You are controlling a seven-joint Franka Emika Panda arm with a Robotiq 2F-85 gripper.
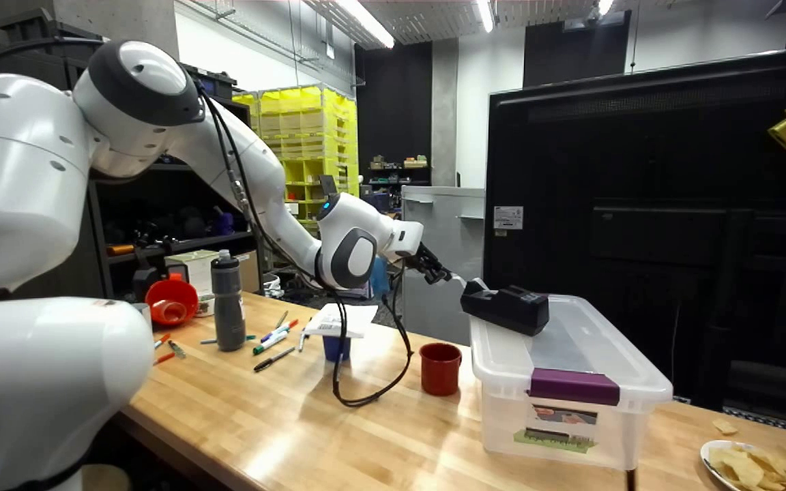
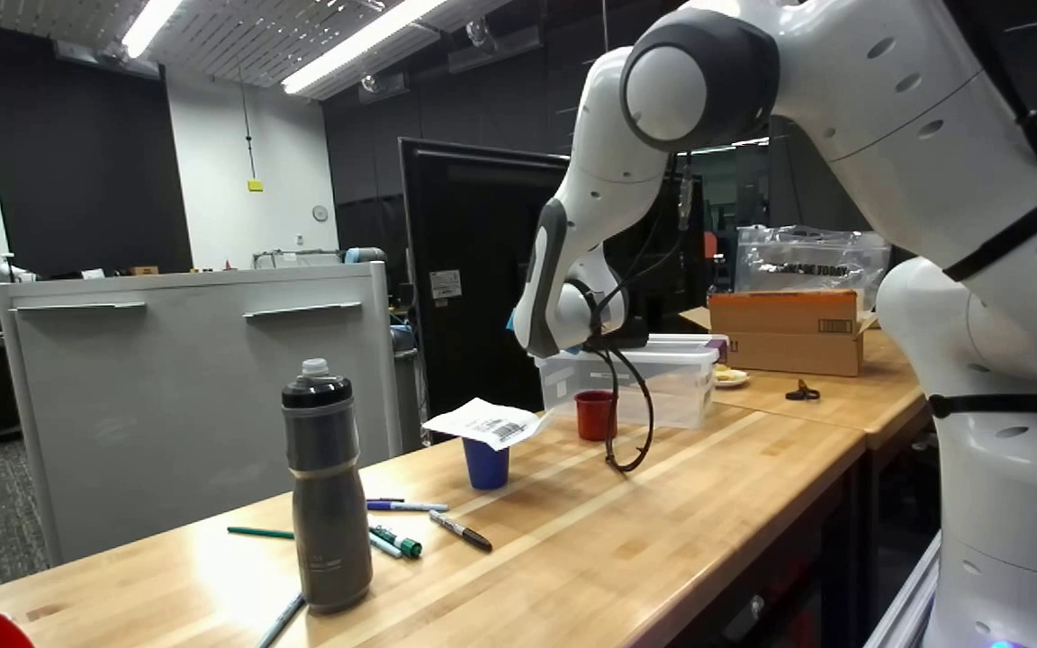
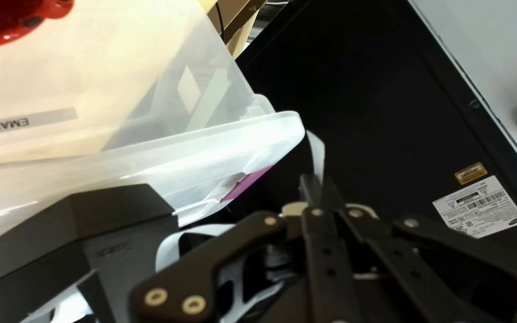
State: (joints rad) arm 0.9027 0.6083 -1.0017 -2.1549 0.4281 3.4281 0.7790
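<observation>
Gripper pinches tape just beside dispenser, which sits on bin lid nr edge; step in hand prob drawing tape out, can't tell if it's cut; next move prob calls for firm pinch & steady tension, w/o dragging dispenser

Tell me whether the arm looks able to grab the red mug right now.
Probably not yet: the gripper is shut on a white strip, though the red mug itself looks uncovered.
</observation>
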